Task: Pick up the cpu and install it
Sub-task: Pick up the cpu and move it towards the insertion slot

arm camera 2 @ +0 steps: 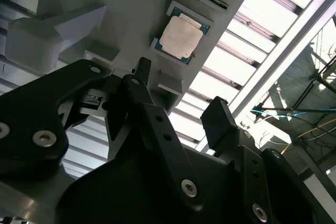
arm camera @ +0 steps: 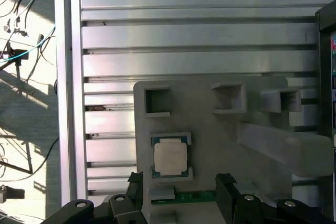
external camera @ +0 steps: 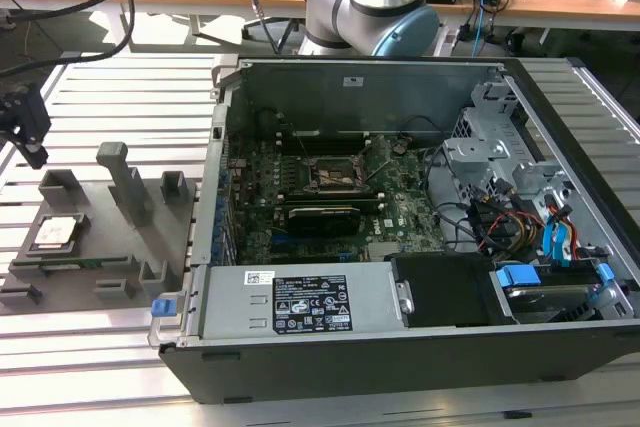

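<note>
Black-fingered and spread wide, your pincer (arm camera: 180,186) holds nothing. In both wrist views one of its two fingers (arm camera 2: 137,80) hangs over the grey fixture (arm camera: 220,129), short of the chip and touching neither. Just beyond them the cpu (arm camera: 170,157) lies flat, silver top up, in its shallow square pocket on that fixture. You are at the approach of the pick: nothing is grasped and nothing is installed. By my judgement this pick calls for you to centre the open fingers over the chip, square to it. They should straddle two opposite edges and close on the rim without tipping it in the pocket. The fixture rests on the slatted aluminium surface (arm camera: 184,35). Toward the exterior view's right, the computer case (external camera: 400,372) lies open, right beside the fixture. The black socket (external camera: 335,175) sits mid-board; whether its latch is open I cannot tell. As for writing, white labels (external camera: 310,309) sit on the metal cover at the case's front, but their print is too small to tell. I make out no marking on the chip's top.
</note>
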Tool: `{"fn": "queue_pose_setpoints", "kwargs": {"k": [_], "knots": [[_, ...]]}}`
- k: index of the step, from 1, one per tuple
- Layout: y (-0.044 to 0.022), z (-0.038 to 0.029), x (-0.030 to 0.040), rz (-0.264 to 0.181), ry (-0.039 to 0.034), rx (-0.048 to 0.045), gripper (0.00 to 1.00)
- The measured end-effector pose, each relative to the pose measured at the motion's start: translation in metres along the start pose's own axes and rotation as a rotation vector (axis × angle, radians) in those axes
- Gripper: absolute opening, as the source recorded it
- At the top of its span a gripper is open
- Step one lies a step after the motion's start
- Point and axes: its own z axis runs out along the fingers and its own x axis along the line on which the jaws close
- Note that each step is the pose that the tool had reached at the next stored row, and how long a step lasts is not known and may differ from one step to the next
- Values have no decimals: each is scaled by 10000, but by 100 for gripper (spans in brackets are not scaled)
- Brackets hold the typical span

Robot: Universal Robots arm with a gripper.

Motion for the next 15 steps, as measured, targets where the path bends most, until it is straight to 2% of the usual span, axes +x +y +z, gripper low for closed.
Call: {"fn": "queue_pose_setpoints", "kwargs": {"k": [15], "knots": [[0,127,4,0,1,0,66]]}}
